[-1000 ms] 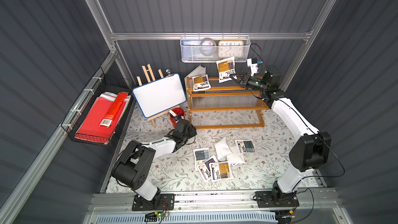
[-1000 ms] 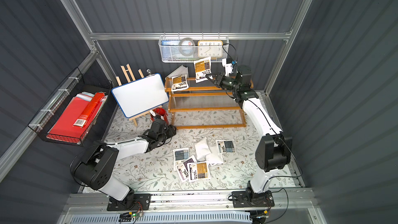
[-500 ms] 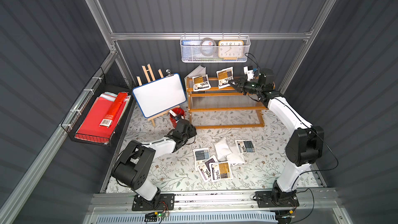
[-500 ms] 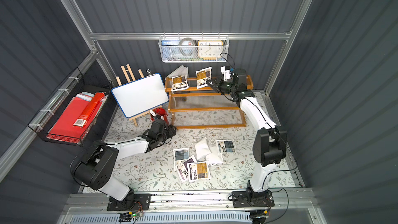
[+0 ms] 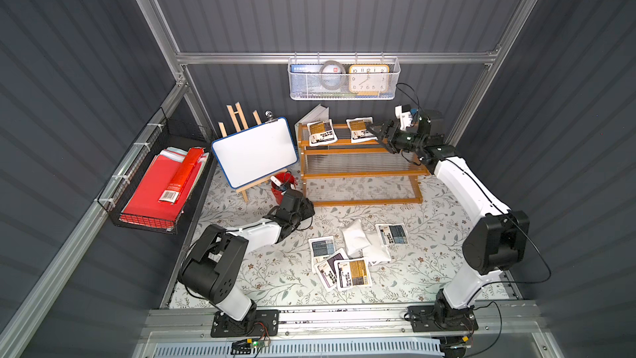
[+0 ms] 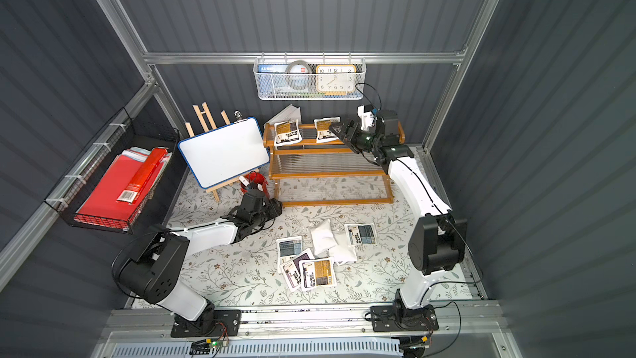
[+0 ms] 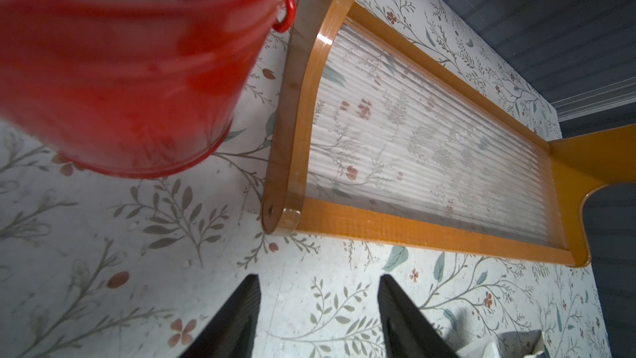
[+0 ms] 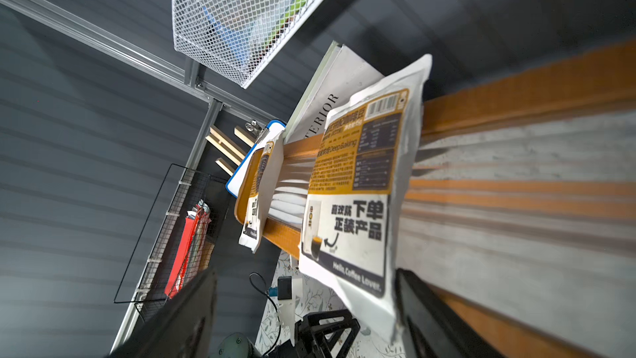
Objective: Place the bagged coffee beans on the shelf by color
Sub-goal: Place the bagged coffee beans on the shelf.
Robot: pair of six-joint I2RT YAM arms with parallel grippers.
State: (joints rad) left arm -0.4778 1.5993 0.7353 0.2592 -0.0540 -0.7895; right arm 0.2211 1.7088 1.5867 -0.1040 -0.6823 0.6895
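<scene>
Your right tool (image 5: 378, 137) is standing wide open beside the amber coffee pouch (image 5: 359, 129) on the shelf's (image 5: 358, 174) top tier, upper centre; your left tool (image 7: 318, 280) is sitting part-open, empty.

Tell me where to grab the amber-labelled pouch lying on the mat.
Probably its near edge seam, coming down from the robot's side: the amber pouch lies flat, label up, overlapping the purple pouch and close to a white-backed pouch; only that edge looks clear.

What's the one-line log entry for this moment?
shelf top tier: two amber pouches | right gripper: open at one | left gripper: open, empty, by red bucket | other pouches: on mat
</scene>
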